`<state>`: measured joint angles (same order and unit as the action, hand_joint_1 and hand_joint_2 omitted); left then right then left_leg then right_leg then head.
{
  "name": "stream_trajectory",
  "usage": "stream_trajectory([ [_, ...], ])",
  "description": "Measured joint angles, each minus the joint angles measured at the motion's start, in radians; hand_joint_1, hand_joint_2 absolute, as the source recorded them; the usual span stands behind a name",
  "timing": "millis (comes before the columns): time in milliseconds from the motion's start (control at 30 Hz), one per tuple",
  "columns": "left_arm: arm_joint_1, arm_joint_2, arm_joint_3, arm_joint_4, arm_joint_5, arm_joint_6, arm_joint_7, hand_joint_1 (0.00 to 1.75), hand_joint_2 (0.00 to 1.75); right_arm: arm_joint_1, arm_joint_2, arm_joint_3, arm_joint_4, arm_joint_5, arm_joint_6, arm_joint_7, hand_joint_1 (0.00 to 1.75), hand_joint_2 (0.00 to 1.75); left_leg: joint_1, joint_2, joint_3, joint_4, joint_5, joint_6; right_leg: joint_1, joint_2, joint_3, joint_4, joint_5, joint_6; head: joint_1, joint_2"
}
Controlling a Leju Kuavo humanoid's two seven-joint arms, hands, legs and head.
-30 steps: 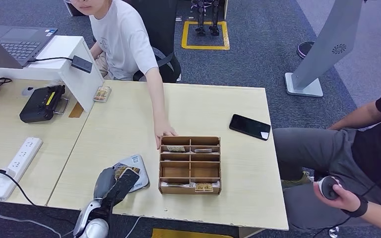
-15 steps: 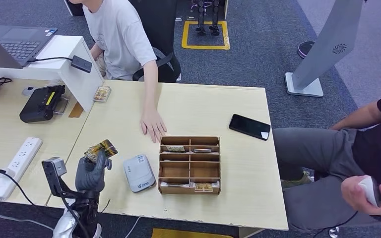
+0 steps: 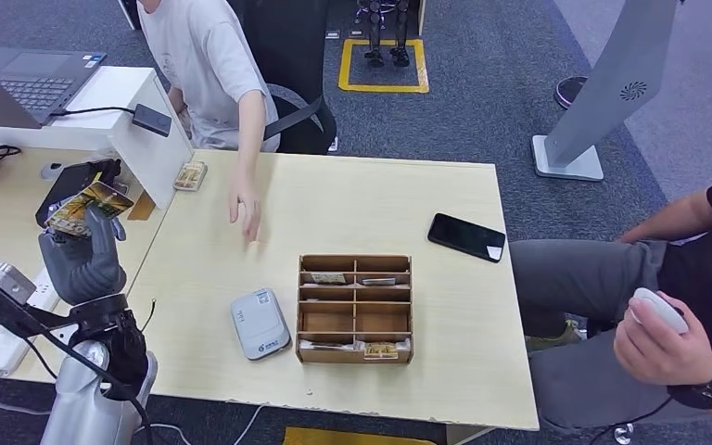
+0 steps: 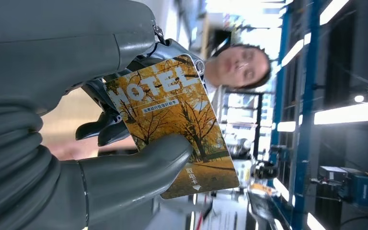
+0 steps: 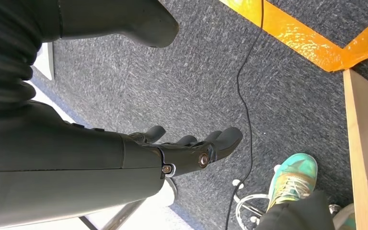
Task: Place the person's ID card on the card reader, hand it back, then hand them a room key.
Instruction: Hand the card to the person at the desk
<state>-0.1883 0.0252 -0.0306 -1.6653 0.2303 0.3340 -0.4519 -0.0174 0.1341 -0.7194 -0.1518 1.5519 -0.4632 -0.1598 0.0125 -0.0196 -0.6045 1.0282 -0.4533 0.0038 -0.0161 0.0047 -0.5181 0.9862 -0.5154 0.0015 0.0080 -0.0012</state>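
Card [image 3: 88, 206] pinched by raised left hand [image 3: 82, 264], left of frame; shallow thumb grip could slip during handover. Right hand [image 5: 191, 151] hangs empty, fingers apart.

I'm looking at an office or lab mocked up as a hotel front desk [image 3: 380, 199]: grey carpet [image 3: 482, 111], yellow floor tape [image 3: 385, 85], laptop [image 3: 32, 83], power strip [image 3: 30, 311], card reader [image 3: 260, 324].

card [image 4: 172, 129] orange-yellow autumn-tree print, white lettering; card reader [image 3: 260, 324] grey; organizer [image 3: 355, 308] brown; phone [image 3: 466, 237] black.
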Motion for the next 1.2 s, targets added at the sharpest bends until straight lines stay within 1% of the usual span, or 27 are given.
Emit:
stream_trajectory([
  [100, -0.021, 0.041, -0.010, 0.007, -0.253, 0.074, -0.025, 1.75, 1.75, 0.000, -0.002, 0.006, 0.000, 0.008, 0.024, -0.016, 0.00, 1.75, 0.000, 0.000, 0.000, 0.000, 0.000, 0.000, 0.000, 0.000, -0.001, 0.000, 0.000, 0.000, 0.000, 0.000],
  [200, -0.036, 0.084, -0.020, 0.028, -0.450, 0.104, -0.022, 1.75, 1.75, -0.001, -0.007, 0.012, -0.002, 0.010, 0.047, -0.038, 0.00, 1.75, 0.000, 0.000, 0.000, 0.000, 0.000, 0.000, 0.000, 0.001, -0.001, 0.000, 0.000, 0.000, 0.000, 0.000],
  [300, -0.047, 0.121, -0.033, 0.051, -0.649, 0.155, -0.007, 1.75, 1.75, 0.001, -0.015, 0.021, -0.003, 0.011, 0.058, -0.043, 0.00, 1.75, 0.000, 0.001, 0.000, 0.000, 0.000, 0.000, 0.000, 0.001, -0.001, 0.000, 0.000, 0.000, 0.000, 0.000],
  [367, -0.056, 0.150, -0.045, 0.069, -0.766, 0.185, 0.008, 1.75, 1.75, 0.002, -0.020, 0.026, -0.003, 0.013, 0.064, -0.043, 0.00, 1.75, 0.000, 0.001, 0.000, 0.000, 0.000, 0.000, 0.000, 0.001, -0.001, 0.000, 0.000, 0.000, 0.000, 0.000],
  [433, -0.064, 0.175, -0.056, 0.090, -0.839, 0.197, 0.021, 1.75, 1.75, 0.001, -0.024, 0.031, -0.003, 0.015, 0.071, -0.043, 0.00, 1.75, 0.000, 0.001, 0.000, 0.000, 0.000, 0.000, 0.000, 0.001, -0.001, 0.000, 0.000, 0.000, 0.000, 0.000],
  [567, -0.077, 0.216, -0.075, 0.136, -0.929, 0.211, 0.044, 1.75, 1.75, 0.001, -0.030, 0.043, -0.003, 0.017, 0.073, -0.048, 0.00, 1.75, 0.000, 0.001, 0.000, 0.000, 0.000, 0.000, 0.000, 0.001, -0.001, 0.000, 0.000, 0.000, 0.000, 0.000],
  [700, -0.093, 0.242, -0.091, 0.177, -1.007, 0.231, 0.096, 1.75, 1.75, 0.001, -0.036, 0.050, -0.003, 0.016, 0.072, -0.051, 0.00, 1.75, 0.000, 0.001, 0.000, 0.000, 0.000, 0.000, 0.000, 0.001, -0.001, 0.000, 0.000, 0.000, 0.000, 0.000],
  [833, -0.117, 0.250, -0.097, 0.211, -1.042, 0.242, 0.145, 1.75, 1.75, 0.002, -0.039, 0.051, -0.003, 0.016, 0.070, -0.051, 0.00, 1.75, 0.000, 0.001, 0.000, 0.000, 0.000, 0.000, 0.000, 0.001, -0.001, 0.000, 0.000, 0.000, 0.000, 0.000],
  [1100, -0.155, 0.256, -0.099, 0.258, -1.062, 0.257, 0.178, 1.75, 1.75, 0.002, -0.041, 0.053, -0.003, 0.015, 0.069, -0.052, 0.00, 1.75, 0.000, 0.001, 0.000, 0.000, 0.000, 0.000, 0.000, 0.001, -0.001, 0.000, 0.000, 0.000, 0.000, 0.000],
  [1200, -0.166, 0.260, -0.099, 0.275, -1.065, 0.258, 0.179, 0.44, 1.75, 0.002, -0.041, 0.053, -0.003, 0.015, 0.069, -0.053, 0.00, 1.75, 0.000, 0.001, 0.000, 0.000, 0.000, 0.000, 0.000, 0.001, -0.001, 0.000, 0.000, 0.000, 0.000, 0.000],
])
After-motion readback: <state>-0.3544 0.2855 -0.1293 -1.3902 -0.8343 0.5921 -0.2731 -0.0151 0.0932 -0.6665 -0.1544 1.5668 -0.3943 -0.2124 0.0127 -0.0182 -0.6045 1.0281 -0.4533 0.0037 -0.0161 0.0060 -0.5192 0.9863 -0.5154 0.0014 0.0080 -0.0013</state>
